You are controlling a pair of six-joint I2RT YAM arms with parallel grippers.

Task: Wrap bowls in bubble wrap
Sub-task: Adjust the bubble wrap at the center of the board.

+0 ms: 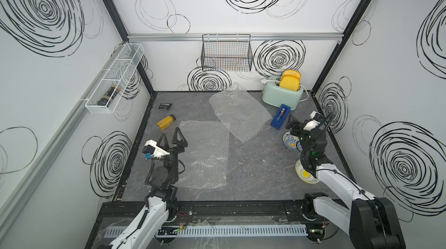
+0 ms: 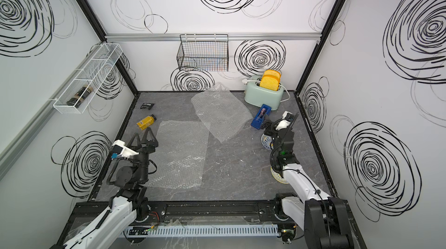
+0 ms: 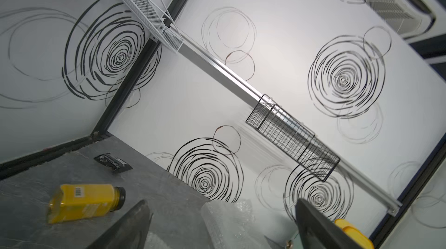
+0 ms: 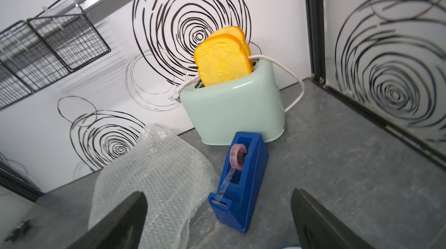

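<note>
Bowls (image 1: 290, 142) (image 1: 306, 175) sit near right table (image 1: 265, 168) edge; left pincer (image 1: 170, 131), right pincer (image 4: 218, 193) — both wide.

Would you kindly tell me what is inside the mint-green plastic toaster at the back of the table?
Two yellow bread slices stand in the slots of the mint-green toaster, with their upper halves sticking out. Their lower parts are hidden by its walls.

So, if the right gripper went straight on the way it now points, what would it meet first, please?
The right gripper would most likely meet the blue tape dispenser first, seen between its open fingers; the toaster stands behind it. Depth is unclear.
</note>
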